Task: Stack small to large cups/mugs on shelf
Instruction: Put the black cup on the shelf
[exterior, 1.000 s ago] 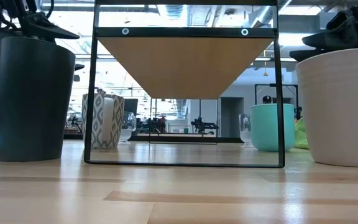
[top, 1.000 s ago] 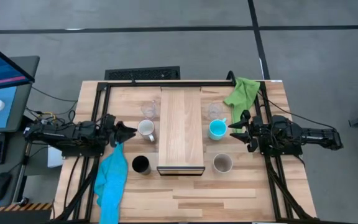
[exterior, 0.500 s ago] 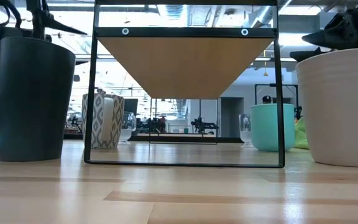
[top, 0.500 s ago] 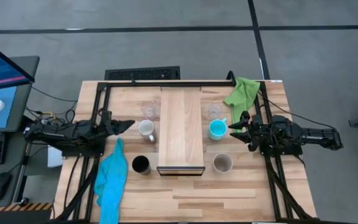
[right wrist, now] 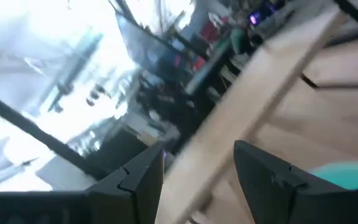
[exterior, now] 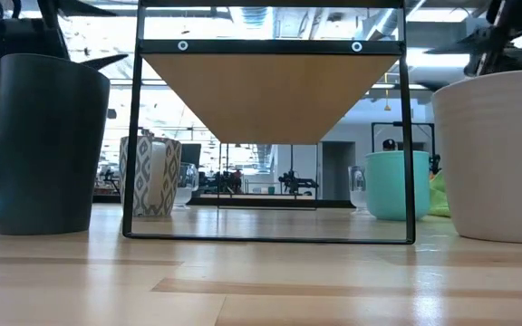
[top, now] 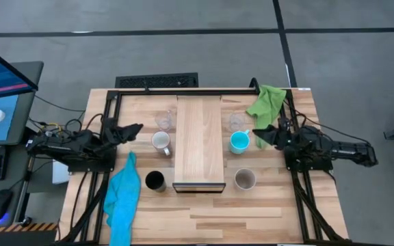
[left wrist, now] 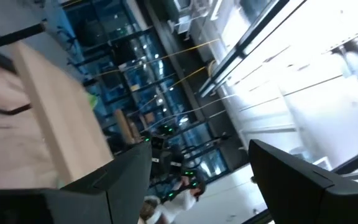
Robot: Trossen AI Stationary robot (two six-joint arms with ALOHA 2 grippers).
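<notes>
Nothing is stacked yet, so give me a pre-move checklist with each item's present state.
1. Shelf top bare: ok.
2. Left gripper open, holding nothing: ok.
3. Right gripper open, holding nothing: ok.
4. All six vessels upright on the table: white mug, turquoise mug, black cup, beige-grey cup, two glass cups: ok.
5. Blue cloth apart from black cup: ok.
6. Grippers aligned over a cup: not ok.
</notes>
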